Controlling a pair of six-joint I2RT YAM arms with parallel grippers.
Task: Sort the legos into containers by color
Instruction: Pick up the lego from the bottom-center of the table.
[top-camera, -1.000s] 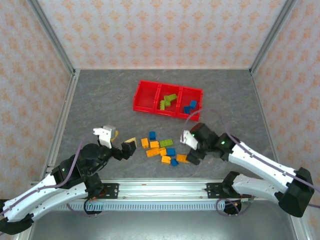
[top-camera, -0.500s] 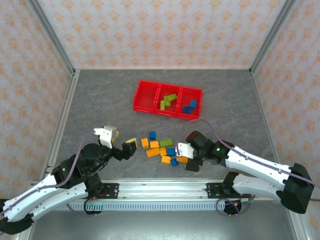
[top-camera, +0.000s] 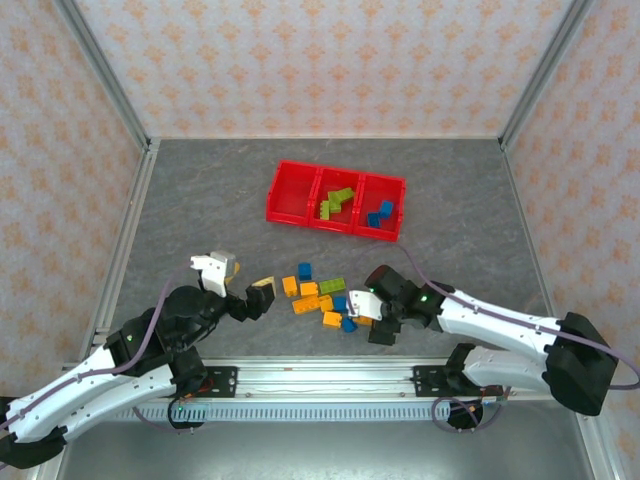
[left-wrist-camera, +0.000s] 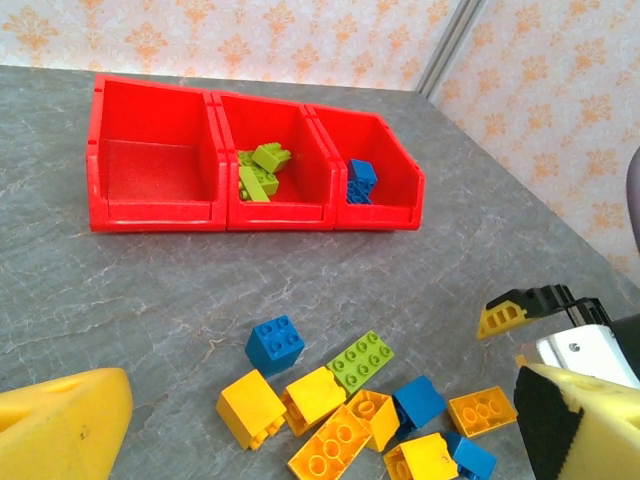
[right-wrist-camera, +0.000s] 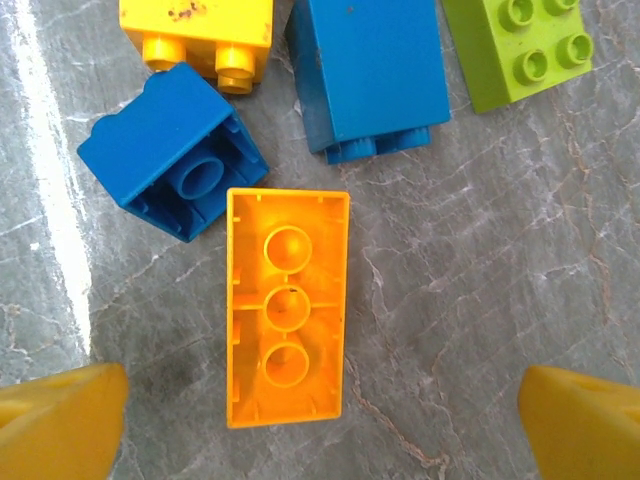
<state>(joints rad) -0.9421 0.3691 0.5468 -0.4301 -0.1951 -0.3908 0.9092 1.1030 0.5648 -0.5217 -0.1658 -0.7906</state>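
The left tool (top-camera: 243, 280) hangs wide open and empty over the grey bench (top-camera: 190, 200), nearer than the red three-bin tray (left-wrist-camera: 155, 215) and to its left. In that tray the middle bin holds lime green bricks (left-wrist-camera: 255, 172) and the right bin holds blue bricks (left-wrist-camera: 360, 180). Loose legos (top-camera: 318, 298) in orange-yellow, green and blue lie scattered on the near side of the tray. At the pile's right edge the right tool (top-camera: 360, 314) is spread wide and grips nothing, straddling an upturned orange brick (right-wrist-camera: 287, 310). A hollow-side-up blue brick (right-wrist-camera: 170, 165) crowds that brick's corner. Patterned walls (top-camera: 300, 60) enclose the bench.
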